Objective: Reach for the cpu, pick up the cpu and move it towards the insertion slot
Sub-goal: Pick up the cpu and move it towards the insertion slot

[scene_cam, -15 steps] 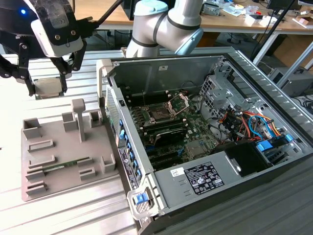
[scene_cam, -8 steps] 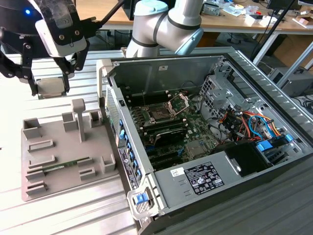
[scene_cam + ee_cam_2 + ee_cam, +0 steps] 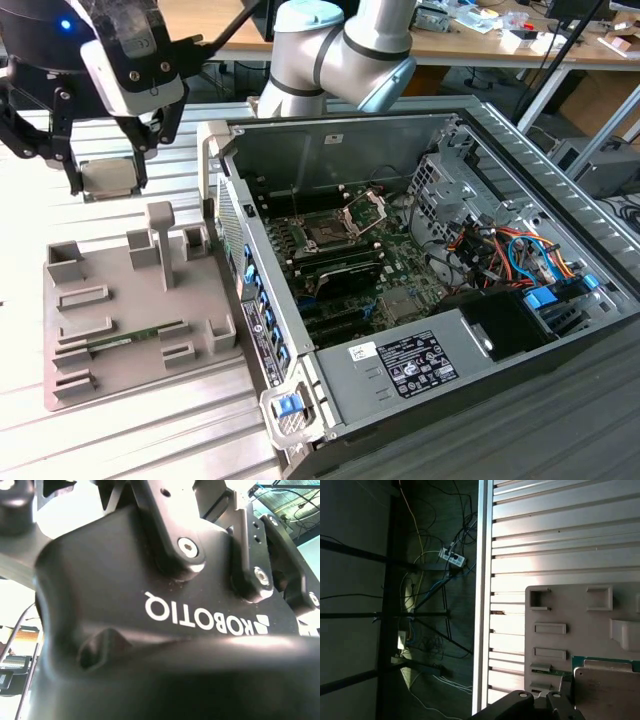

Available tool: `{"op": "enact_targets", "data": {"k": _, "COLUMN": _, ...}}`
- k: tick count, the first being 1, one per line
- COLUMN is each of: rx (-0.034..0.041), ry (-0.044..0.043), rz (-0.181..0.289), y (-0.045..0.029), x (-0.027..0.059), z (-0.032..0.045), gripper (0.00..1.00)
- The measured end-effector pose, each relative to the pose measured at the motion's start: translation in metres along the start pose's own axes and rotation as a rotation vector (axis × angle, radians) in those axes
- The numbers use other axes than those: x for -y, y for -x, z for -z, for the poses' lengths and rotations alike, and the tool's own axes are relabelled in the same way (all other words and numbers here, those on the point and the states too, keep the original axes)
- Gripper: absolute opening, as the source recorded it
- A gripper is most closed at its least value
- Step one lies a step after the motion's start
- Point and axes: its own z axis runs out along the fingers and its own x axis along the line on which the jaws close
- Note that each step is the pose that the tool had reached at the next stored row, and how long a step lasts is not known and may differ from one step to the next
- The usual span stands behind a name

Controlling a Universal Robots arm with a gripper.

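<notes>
The cpu (image 3: 606,694) is held clear of the grey fixture tray (image 3: 577,611) lying on the slatted table (image 3: 545,540).

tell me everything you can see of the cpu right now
The cpu is a thin, flat square with a pale silvery top, metal by the look. In the exterior view it sits roughly level between the gripper's black fingers, held clear of the ribbed table, past the grey tray and on that view's left of the open computer case.

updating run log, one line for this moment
gripper shut on cpu | cpu held clear of tray | insertion slot not reached
</notes>
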Motion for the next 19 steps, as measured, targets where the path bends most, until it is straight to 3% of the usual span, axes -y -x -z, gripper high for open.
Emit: {"op": "enact_targets", "data": {"k": 19, "rx": 0.0000, "ry": -0.0009, "rz": 0.000, "y": 0.0127, "x": 0.0008, "z": 0.0000, "gripper": 0.55}}
